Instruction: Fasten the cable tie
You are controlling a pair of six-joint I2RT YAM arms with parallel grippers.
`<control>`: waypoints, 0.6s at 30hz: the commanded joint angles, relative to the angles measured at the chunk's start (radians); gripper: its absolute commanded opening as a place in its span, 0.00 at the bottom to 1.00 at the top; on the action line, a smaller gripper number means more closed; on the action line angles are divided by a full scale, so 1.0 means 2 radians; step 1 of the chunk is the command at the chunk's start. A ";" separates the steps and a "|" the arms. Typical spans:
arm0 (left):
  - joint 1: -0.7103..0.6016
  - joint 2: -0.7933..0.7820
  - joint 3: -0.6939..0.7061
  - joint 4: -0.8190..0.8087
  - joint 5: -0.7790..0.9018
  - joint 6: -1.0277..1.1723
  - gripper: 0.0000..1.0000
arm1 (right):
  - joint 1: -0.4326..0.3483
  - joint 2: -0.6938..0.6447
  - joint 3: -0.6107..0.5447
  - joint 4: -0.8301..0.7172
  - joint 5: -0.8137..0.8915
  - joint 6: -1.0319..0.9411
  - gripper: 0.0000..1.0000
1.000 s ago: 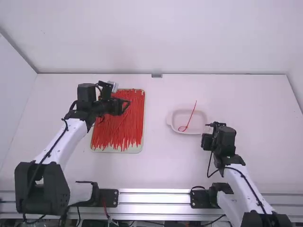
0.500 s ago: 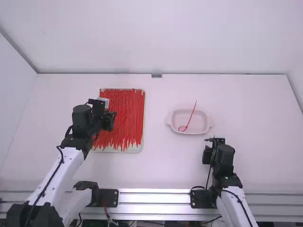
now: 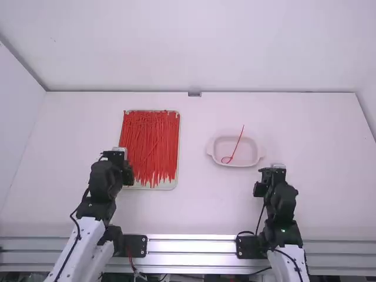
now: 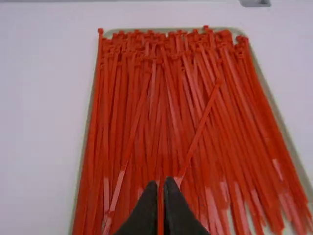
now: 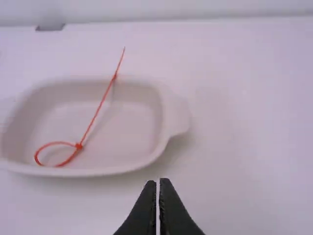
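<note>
White worktop [image 3: 194,205] under plain white walls. On its left side lies a flat tray [image 3: 154,187] heaped with straight red cable ties [image 3: 150,147]. To the right sits a shallow white dish [image 3: 254,154] holding one looped tie [image 3: 234,147], pulled into a small closed ring at the near end — its long tail leans up and out over the dish's far rim. The left hand [image 3: 125,174] hangs over the tray's near end, fingers pressed together with nothing between them. The right hand [image 3: 269,177] hovers just short of the dish's near side — fingers likewise together, empty.
</note>
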 commanded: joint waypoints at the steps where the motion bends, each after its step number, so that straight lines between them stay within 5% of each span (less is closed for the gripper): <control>1: -0.001 -0.029 -0.027 0.001 -0.012 0.000 0.00 | 0.001 -0.022 -0.004 -0.004 0.001 0.001 0.00; 18: -0.001 -0.171 -0.120 0.001 -0.012 0.000 0.00 | 0.001 -0.131 -0.004 -0.004 0.001 0.001 0.00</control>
